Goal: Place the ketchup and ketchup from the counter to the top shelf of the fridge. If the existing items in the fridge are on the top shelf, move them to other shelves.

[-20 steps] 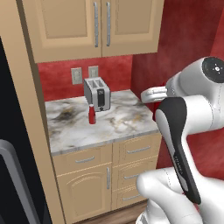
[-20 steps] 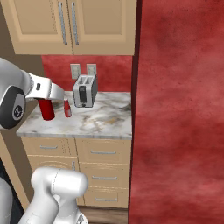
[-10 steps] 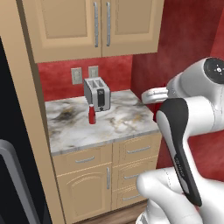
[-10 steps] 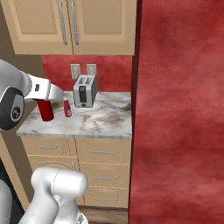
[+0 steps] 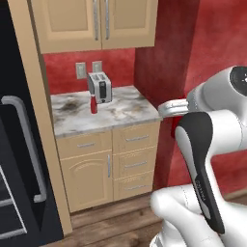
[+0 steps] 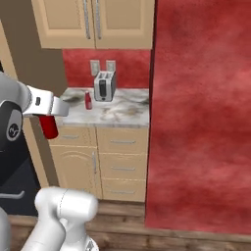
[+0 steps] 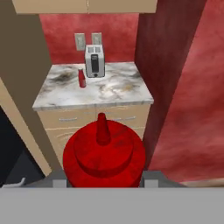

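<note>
While the claw (image 7: 104, 177) is closed around one dark red ketchup squeeze bottle (image 7: 104, 153), away from the marbled stone worktop (image 5: 103, 113) where the second small red ketchup bottle (image 5: 93, 104) stands near its back edge beside the silver toaster (image 5: 99, 88), I think the bottle should be kept upright and carried slowly toward the black fridge (image 5: 19, 159).

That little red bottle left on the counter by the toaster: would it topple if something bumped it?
Probably. The ketchup bottle stands upright, tall and slim on a small base, so a nudge near its neck could tip it. Its round body would likely roll on the smooth counter. It looks like light, rigid plastic.
</note>
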You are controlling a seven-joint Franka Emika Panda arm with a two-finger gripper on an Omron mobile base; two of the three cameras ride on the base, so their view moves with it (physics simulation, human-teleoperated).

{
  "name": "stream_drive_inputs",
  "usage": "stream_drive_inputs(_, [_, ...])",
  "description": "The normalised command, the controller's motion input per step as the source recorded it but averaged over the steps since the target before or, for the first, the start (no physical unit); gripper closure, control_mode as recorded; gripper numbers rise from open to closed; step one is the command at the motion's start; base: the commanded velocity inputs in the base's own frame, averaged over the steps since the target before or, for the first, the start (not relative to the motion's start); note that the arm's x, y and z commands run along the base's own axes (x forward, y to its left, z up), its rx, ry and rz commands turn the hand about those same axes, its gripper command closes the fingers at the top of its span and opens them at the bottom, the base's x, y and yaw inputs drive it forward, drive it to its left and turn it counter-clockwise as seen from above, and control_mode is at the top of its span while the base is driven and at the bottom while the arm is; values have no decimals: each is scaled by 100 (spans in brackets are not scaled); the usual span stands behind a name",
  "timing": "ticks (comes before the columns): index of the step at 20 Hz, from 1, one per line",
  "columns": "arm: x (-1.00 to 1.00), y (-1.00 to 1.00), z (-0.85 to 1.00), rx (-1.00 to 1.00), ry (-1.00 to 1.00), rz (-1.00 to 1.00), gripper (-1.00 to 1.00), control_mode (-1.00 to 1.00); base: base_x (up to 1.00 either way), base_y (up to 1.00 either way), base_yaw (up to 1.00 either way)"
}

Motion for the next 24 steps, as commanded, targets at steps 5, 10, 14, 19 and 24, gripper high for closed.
stream_drive_inputs(5, [0, 0, 0, 0, 0, 0, 100, 100, -100, 0, 12])
stream_drive_inputs(10, [0, 0, 0, 0, 0, 0, 100, 100, -96, 64, 22])
stream_drive_inputs(14, [0, 0, 0, 0, 0, 0, 100, 100, -35, 100, 17])
stream_drive_inputs(19, [0, 0, 0, 0, 0, 0, 100, 100, -1, 100, 10])
stream_drive_inputs(24, [0, 0, 0, 0, 0, 0, 100, 100, 2, 100, 5])
